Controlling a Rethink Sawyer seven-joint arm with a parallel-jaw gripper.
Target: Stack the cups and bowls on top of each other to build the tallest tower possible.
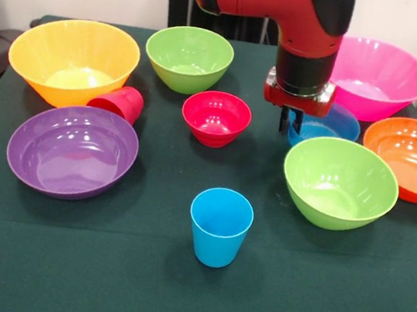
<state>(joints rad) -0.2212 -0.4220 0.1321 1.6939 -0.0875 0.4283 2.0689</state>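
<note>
Table: green cloth (100, 280), bowls and cups all spread apart, no tower yet.
Gripper (291, 122): over the small blue bowl (328, 125); can't tell if it grips.
Blue cup (220, 227): stands alone, near.
Red cup (119, 103): tipped over by the yellow bowl (71, 61).
Risk: green bowl (339, 182) sits close, could get bumped.
Room: lots in front.

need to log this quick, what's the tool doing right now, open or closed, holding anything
Tool: cannot be told whether open or closed; it sits low at the rim of the small blue bowl, and no grip on anything shows.
</note>
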